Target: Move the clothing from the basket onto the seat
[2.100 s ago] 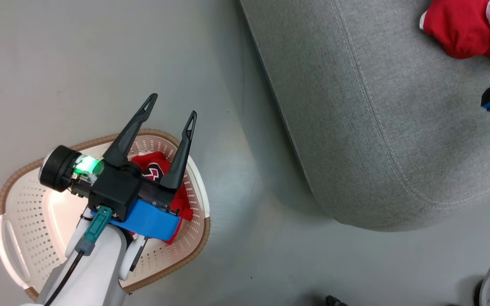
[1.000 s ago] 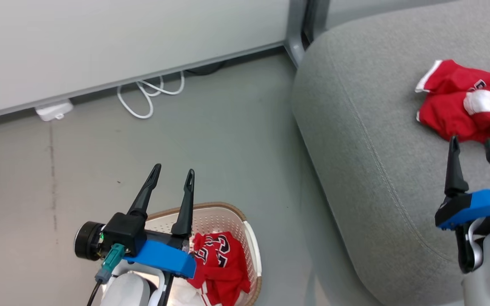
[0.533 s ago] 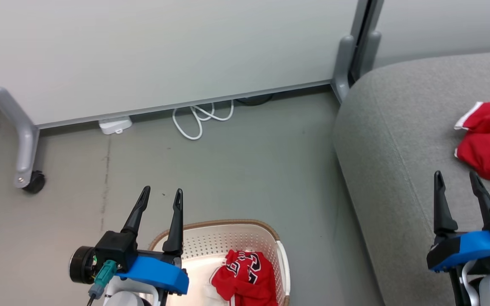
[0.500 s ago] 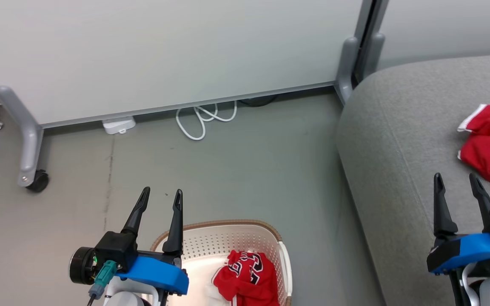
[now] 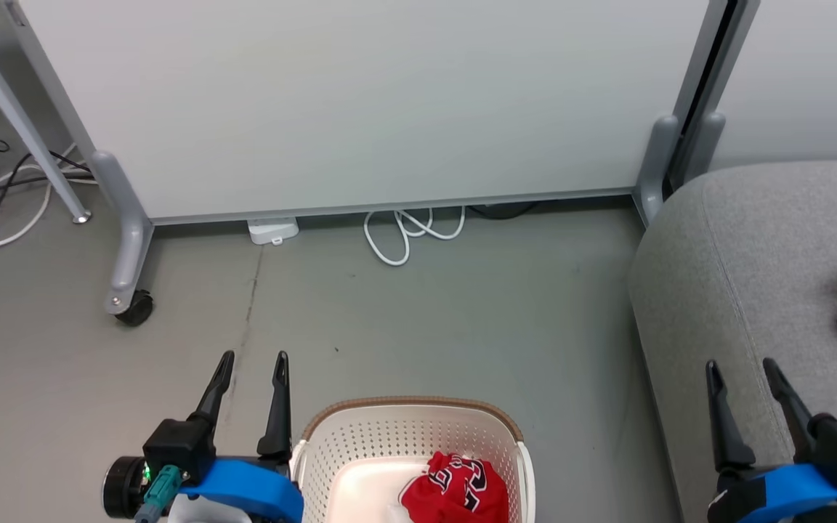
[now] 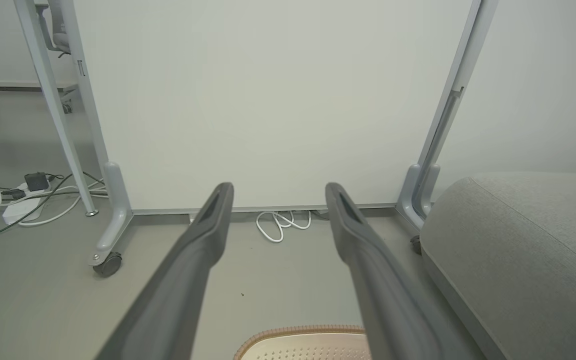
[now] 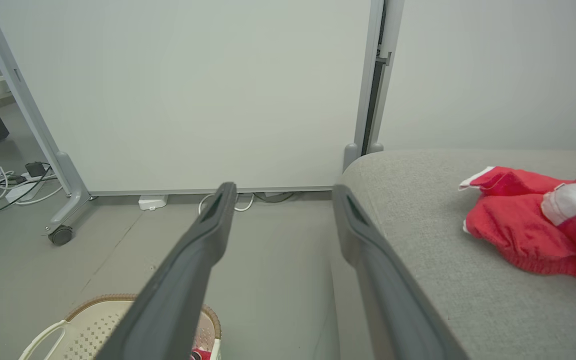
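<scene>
Lifted since earlier: head view; left gripper (image 5: 254,357), right gripper (image 5: 740,365) empty, jaws spread; red clothing (image 7: 518,225) on seat (image 5: 738,254), lettered garment (image 5: 455,485) left in basket (image 5: 404,436).

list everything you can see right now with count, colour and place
perforated plastic laundry basket: one, cream with brown rim, floor, bottom centre
red lettered fabric garment: one, red, inside the basket
red fabric garments with white trim: pile, count unclear, red, on the seat
grey upholstered seat cushion: one, grey, right
wheeled partition panels: two, white, behind
coiled cable: one, white, floor by panel
left pincer: one, dark, lower left, open
right pincer: one, dark, lower right, open
</scene>
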Controlling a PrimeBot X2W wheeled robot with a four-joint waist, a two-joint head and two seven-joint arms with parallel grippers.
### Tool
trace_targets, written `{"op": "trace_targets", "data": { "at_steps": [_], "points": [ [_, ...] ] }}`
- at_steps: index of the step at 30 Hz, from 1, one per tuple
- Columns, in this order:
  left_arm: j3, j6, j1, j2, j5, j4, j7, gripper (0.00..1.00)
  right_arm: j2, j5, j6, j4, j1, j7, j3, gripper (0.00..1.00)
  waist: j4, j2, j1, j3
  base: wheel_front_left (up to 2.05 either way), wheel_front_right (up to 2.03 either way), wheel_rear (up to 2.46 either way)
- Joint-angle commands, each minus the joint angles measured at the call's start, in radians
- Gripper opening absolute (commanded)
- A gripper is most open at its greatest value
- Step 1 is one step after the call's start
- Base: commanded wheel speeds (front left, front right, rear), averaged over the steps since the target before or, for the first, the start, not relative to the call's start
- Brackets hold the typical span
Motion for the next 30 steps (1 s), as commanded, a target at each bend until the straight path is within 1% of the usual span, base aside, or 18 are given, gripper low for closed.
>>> {"op": "trace_targets", "data": {
  "at_steps": [1, 9, 30],
  "points": [
    [0.010, -0.003, 0.012, -0.001, 0.002, 0.006, -0.004, 1.00, 0.001, 0.012, 0.000, -0.007, 0.025, 0.003, 0.005, 1.00, 0.015, -0.0001, 0.0001, -0.017, 0.00, 0.00, 0.00],
    [0.029, -0.010, 0.030, -0.002, 0.011, 0.015, -0.004, 1.00, 0.001, 0.025, 0.000, -0.013, 0.062, -0.002, 0.024, 1.00, 0.030, -0.0001, 0.0001, -0.032, 0.00, 0.00, 0.00],
    [0.032, -0.015, 0.031, -0.002, 0.017, 0.003, -0.005, 1.00, 0.001, 0.053, 0.001, -0.031, 0.052, -0.007, 0.028, 1.00, -0.001, -0.0001, 0.0001, -0.023, 0.00, 0.00, 0.00]
  ]
}}
